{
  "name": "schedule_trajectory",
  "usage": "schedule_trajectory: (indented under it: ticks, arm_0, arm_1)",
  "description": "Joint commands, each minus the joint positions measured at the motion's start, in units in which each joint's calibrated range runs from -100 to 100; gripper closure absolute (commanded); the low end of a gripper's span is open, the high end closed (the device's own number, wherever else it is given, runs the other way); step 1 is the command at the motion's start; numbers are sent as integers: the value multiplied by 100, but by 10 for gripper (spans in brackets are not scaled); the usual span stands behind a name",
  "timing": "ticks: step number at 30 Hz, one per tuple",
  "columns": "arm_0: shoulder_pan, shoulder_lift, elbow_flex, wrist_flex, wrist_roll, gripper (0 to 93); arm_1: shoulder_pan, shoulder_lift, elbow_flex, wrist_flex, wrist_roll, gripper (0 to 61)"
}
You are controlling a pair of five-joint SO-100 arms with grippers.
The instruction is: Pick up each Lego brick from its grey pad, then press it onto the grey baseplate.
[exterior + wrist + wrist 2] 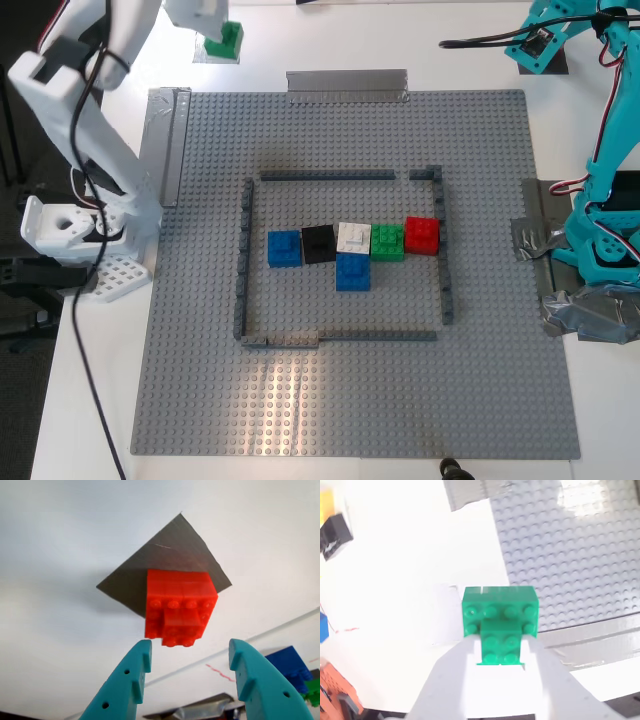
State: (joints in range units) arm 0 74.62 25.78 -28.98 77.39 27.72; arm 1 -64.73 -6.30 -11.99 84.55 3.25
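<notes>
A red Lego brick [181,610] sits on a dark grey pad [165,560]. My first gripper [190,647], teal, is open just short of it, one finger to each side and touching nothing. In the exterior view this gripper [540,45] is at the top right and hides that brick. A green Lego brick [501,617] [225,40] is held in the air above a pale, washed-out pad [208,57] at the exterior view's top left. My second gripper [502,642], white, is shut on its narrow upper part. The grey baseplate [340,420] fills the middle.
Inside the baseplate's dark outline [243,260] stand a blue [284,248], black [318,243], white [353,237], green [387,241] and red brick [422,235], with another blue one [352,272] in front. Silvery tape strips [347,85] hold the plate's edges. The arm bases stand at both sides of the exterior view.
</notes>
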Motion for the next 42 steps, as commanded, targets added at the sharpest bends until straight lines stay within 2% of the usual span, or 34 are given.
schedule_trajectory:
  ticks: [1, 10, 16, 21, 33, 42]
  arm_0:
    - [64, -37, 40, -50, -15, 753]
    - [64, -37, 121, -107, -15, 753]
    - [100, -37, 130, -351, -20, 754]
    - [115, -29, 157, -335, -20, 754]
    - [122, -29, 356, -351, -25, 755]
    - [122, -29, 455, -587, -40, 755]
  arm_1:
    - [586, -1481, 1023, -58, -210, 612]
    - [2320, -2571, 2423, 15, -362, 612]
    - [3560, -2709, 3010, -42, -396, 613]
    - [4387, -2571, 3262, -416, -406, 613]
    - [4851, -1867, 3127, -2011, -664, 613]
    - [5069, -1301, 3308, -2760, -796, 613]
